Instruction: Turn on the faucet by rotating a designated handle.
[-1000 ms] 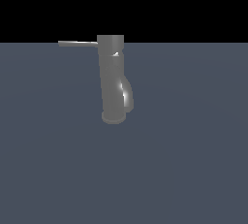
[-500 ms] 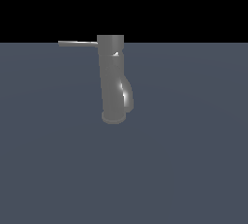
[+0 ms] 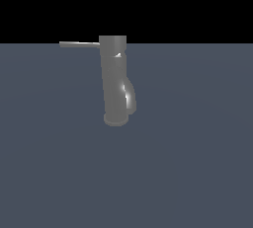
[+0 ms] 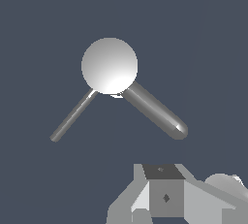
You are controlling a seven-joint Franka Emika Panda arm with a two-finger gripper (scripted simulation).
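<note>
Flat grey-blue floor [image 3: 197, 163], faucet [image 3: 114, 84] standing upright

Dark grey, shiny-streaked faucet [image 3: 116, 81]; thin grey handle [image 3: 79, 44]; flat slate-blue floor [image 3: 197, 148]; black background [image 3: 197, 5]; white-and-grey gripper [image 4: 167, 201].

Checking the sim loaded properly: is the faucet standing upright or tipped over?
Upright. In the exterior view the faucet stands vertically on its round base, the handle sticking out level from its top.
</note>
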